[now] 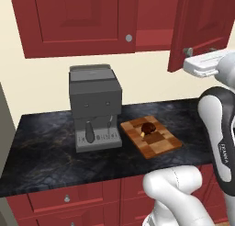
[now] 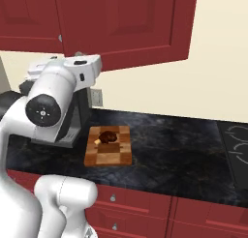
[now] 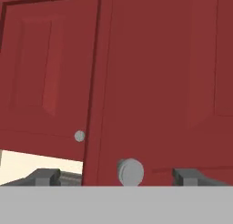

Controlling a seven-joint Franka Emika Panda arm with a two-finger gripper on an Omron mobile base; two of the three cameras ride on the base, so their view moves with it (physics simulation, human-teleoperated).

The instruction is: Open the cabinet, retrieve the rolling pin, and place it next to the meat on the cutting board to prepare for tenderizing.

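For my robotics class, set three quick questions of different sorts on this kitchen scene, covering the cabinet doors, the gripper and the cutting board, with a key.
1. True or false: both cabinet doors are shut.
2. Multiple choice: the gripper is A) shut on the knob, B) open with the knob between its fingertips, C) holding the meat.
3. What lies on the cutting board, and what stands just left of it in the left base view?

Key: 1. False, the right door has swung open. 2. B. 3. The meat; the grey coffee machine.
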